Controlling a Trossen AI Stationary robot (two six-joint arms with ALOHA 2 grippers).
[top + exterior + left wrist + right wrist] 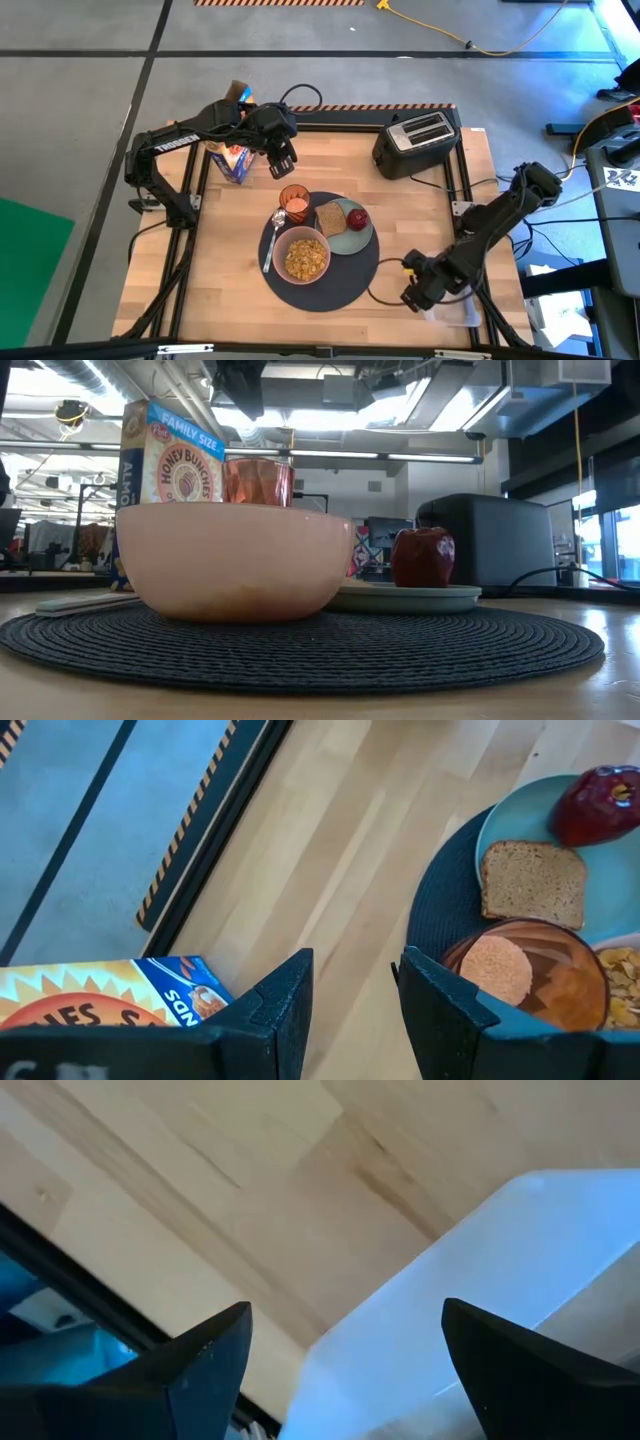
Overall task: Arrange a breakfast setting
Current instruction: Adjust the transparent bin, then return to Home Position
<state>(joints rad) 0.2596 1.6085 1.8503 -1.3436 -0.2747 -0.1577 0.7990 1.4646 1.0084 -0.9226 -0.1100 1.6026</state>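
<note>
The round dark-grey mat (345, 280) lies mid-table. On it rest the pink bowl (307, 257) holding cereal, the pale-green plate (352, 239) with the toast slice (330, 218) and the red fruit (357, 217), the metal spoon (270, 245) and the amber cup (293, 197). My left gripper (283, 165) hovers open above the wood between a cereal box (236, 160) and the cup, nothing between its fingers (285, 1010). My right gripper (412, 297) stands open, pointing down over the near right corner, above a clear tub (480, 1280).
A black toaster (418, 140) stands at the far right, its cord running along the right side. The cereal box stands upright at the far left. A raised frame rail (370, 108) edges the table. Bare wood lies left of the mat.
</note>
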